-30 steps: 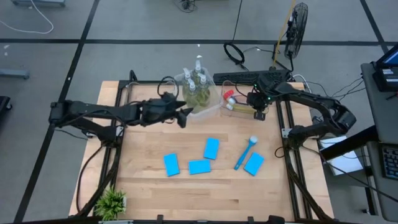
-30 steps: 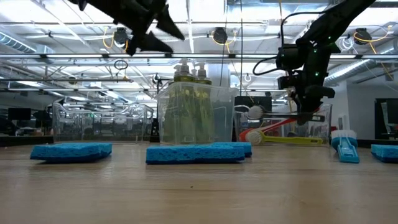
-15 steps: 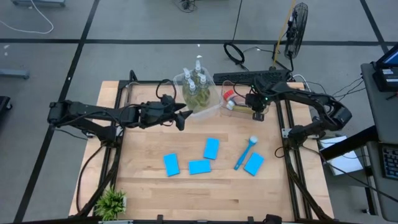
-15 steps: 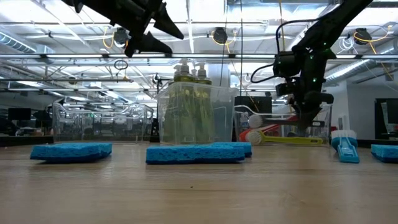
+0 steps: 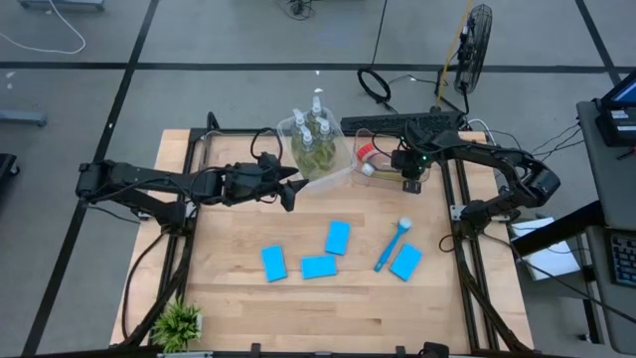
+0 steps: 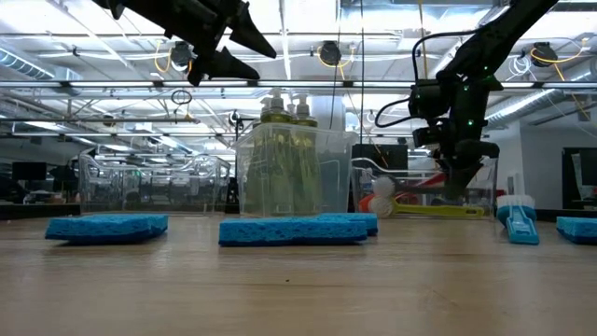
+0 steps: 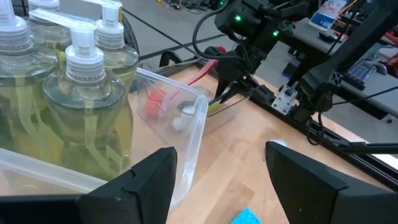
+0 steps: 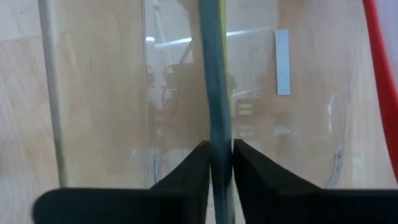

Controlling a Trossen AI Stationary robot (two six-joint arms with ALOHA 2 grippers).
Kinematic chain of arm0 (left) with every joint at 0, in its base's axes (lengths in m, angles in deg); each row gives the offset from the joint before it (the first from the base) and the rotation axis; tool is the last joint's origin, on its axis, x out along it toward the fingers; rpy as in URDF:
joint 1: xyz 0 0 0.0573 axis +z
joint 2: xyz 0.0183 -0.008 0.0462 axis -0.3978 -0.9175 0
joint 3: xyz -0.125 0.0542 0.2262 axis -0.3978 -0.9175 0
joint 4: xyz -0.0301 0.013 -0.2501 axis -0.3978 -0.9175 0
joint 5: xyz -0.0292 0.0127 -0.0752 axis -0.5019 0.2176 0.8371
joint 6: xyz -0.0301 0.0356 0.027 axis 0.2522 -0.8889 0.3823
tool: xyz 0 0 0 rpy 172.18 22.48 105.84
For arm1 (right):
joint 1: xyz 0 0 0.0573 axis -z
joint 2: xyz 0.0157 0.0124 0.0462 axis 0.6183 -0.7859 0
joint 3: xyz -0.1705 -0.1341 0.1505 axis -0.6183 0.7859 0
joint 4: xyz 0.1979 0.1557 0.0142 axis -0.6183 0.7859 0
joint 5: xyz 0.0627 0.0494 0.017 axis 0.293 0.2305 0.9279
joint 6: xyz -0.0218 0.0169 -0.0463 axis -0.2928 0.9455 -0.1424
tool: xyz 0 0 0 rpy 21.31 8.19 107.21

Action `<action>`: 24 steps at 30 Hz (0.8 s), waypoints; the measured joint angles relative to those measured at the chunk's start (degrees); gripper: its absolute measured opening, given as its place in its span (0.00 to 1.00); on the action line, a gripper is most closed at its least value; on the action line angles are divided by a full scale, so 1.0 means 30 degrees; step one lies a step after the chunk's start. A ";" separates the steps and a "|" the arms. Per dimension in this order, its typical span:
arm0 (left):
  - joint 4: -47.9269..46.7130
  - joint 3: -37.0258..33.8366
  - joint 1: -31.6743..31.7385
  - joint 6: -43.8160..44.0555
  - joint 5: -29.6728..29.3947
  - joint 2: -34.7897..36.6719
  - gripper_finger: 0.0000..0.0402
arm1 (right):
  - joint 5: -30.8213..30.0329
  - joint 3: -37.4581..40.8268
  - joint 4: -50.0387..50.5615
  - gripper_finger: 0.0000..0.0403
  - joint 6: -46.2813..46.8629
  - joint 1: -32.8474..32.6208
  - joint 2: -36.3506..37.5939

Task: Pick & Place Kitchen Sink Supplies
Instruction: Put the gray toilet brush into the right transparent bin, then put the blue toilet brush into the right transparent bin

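Several pump bottles point(image 5: 313, 147) of yellow-green liquid stand in a clear tub at the table's far edge. Right of it, a second clear tub point(image 5: 381, 171) holds a red brush point(image 6: 381, 202) and a yellow-green brush point(image 6: 431, 211). My right gripper point(image 5: 407, 180) reaches down into this tub and is opening around a slim handle. My left gripper point(image 5: 289, 187) hovers open, high above the table point(image 6: 238, 42), just left of the bottle tub. Several light-blue sponges point(image 5: 319, 267) and a blue brush point(image 5: 392, 245) lie flat on the wood. My right gripper point(image 8: 216, 171) is letting go of the slim grey-green brush handle point(image 8: 215, 118) between its two fingers, coming from above and pointing down. The fingers point(image 8: 198, 169) lie across the handle. The brush lies low inside the clear tub, about level.
A small green potted plant point(image 5: 179, 323) sits at the near left corner. The red brush handle point(image 8: 380, 93) runs close beside the grey-green one. Black frame rails border the table's left and right sides. Bare wood lies between the tubs and the sponges.
My right gripper has moved a little lower into the brush tub. My left gripper has hardly moved.
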State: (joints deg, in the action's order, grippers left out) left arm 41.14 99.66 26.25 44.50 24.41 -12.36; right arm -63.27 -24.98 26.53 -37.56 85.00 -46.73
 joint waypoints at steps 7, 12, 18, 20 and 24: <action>-0.0081 0.0007 0.0000 -0.0196 0.0000 0.0000 0.62 | -0.0872 0.0000 -0.0092 0.33 0.0087 -0.0063 0.0356; -0.0080 0.0015 0.0000 -0.0350 0.0000 -0.0007 0.62 | -0.3772 0.0000 -0.0743 0.41 0.0107 -0.0525 0.1806; -0.0072 0.0015 0.0000 -0.0362 0.0000 -0.0007 0.62 | -0.5470 0.0000 -0.1695 0.45 0.1186 -0.1715 0.4765; -0.0068 0.0015 0.0000 -0.0359 0.0000 -0.0007 0.62 | -0.5413 0.0000 -0.1931 0.45 0.2413 -0.2274 0.5970; -0.0065 0.0022 0.0000 -0.0347 0.0000 -0.0007 0.62 | -0.5328 0.0000 -0.2265 0.45 0.6465 -0.3872 0.8438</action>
State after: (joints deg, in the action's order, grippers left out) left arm 40.95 99.72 26.25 43.46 24.41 -12.39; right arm -79.25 -24.98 19.74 -18.17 73.38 -21.42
